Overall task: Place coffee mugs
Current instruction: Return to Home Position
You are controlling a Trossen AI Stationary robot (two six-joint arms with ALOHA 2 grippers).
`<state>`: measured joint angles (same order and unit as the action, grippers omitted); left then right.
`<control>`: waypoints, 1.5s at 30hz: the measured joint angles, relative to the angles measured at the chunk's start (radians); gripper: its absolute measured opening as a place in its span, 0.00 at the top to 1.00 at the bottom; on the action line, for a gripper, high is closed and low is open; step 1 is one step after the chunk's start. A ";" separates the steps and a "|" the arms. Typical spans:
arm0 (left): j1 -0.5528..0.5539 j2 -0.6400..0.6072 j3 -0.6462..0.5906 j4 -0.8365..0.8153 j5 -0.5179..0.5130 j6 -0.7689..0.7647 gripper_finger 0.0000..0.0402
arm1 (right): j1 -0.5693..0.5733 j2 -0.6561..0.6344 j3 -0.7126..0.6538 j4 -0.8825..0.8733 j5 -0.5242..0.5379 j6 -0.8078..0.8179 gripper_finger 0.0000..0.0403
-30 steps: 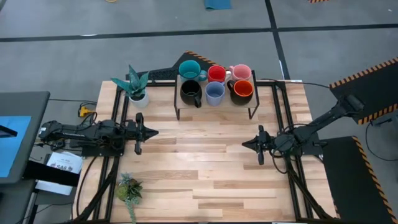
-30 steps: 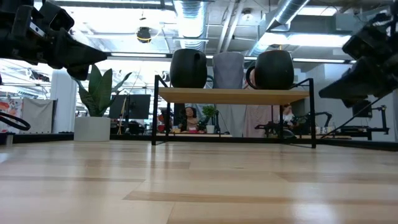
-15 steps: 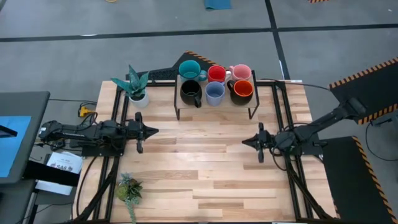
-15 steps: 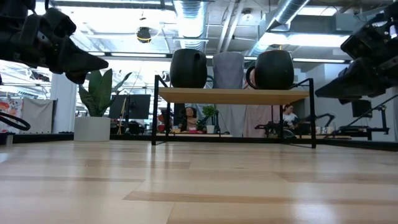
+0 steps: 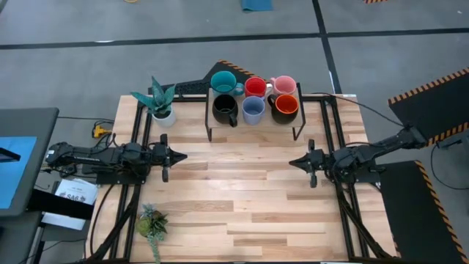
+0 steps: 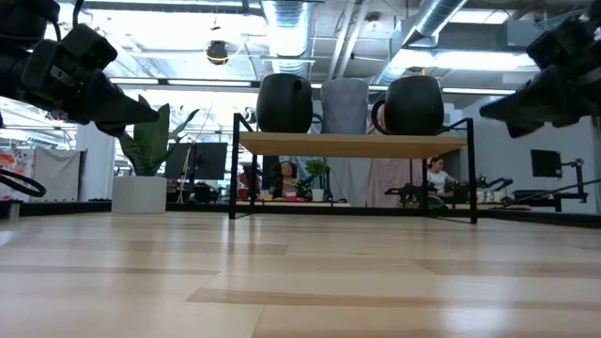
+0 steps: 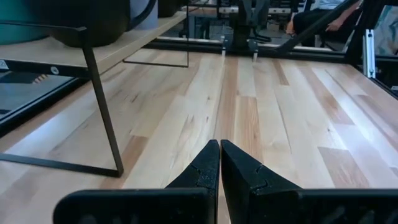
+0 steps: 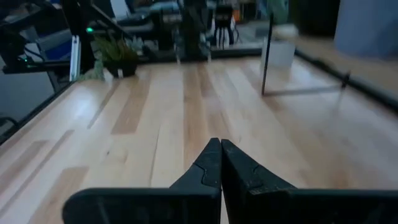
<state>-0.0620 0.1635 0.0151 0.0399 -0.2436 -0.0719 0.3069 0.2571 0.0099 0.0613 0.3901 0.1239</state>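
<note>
Six mugs stand on a low black-framed rack (image 5: 299, 130) at the table's far middle: teal (image 5: 223, 81), red (image 5: 255, 86) and pink (image 5: 283, 85) behind, black (image 5: 224, 109), light blue (image 5: 253, 110) and orange (image 5: 286, 107) in front. The low view shows the front row on the rack's wooden shelf (image 6: 352, 144). My left gripper (image 5: 183, 155) is shut and empty above the table's left side; it also shows in its wrist view (image 7: 219, 155). My right gripper (image 5: 291, 163) is shut and empty above the right side; it also shows in its wrist view (image 8: 219, 152). Both point toward the table's middle.
A white pot with a spiky green plant (image 5: 161, 103) stands at the far left, beside the rack. A small green plant (image 5: 152, 224) lies near the front left corner. Bare wooden tabletop (image 5: 234, 176) lies between the two grippers and in front of the rack.
My right gripper has risen slightly, staying shut. My left gripper has dipped a little in the low view, staying shut. The mugs have kept still.
</note>
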 joint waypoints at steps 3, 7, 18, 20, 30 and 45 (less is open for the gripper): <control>0.000 0.000 0.001 -0.001 0.000 0.000 1.00 | 0.000 -0.040 0.000 -0.003 0.000 -0.068 0.95; 0.000 0.000 0.002 -0.004 -0.001 0.000 1.00 | -0.012 -0.048 0.001 -0.005 0.002 -0.153 0.93; 0.000 -0.009 -0.005 0.023 0.002 0.000 1.00 | -0.037 -0.029 0.001 -0.008 0.002 -0.102 0.92; 0.000 -0.009 -0.005 0.024 0.003 0.007 1.00 | -0.035 -0.012 0.001 -0.009 0.001 -0.074 0.93; 0.001 -0.009 -0.007 0.025 0.003 0.002 1.00 | -0.034 0.071 0.001 -0.007 0.002 -0.010 0.92; 0.001 -0.009 -0.008 0.027 0.004 0.000 1.00 | -0.004 -0.075 0.075 -0.223 0.100 0.074 0.92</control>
<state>-0.0612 0.1543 0.0071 0.0673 -0.2394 -0.0719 0.3034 0.1822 0.0853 -0.1619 0.4905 0.1981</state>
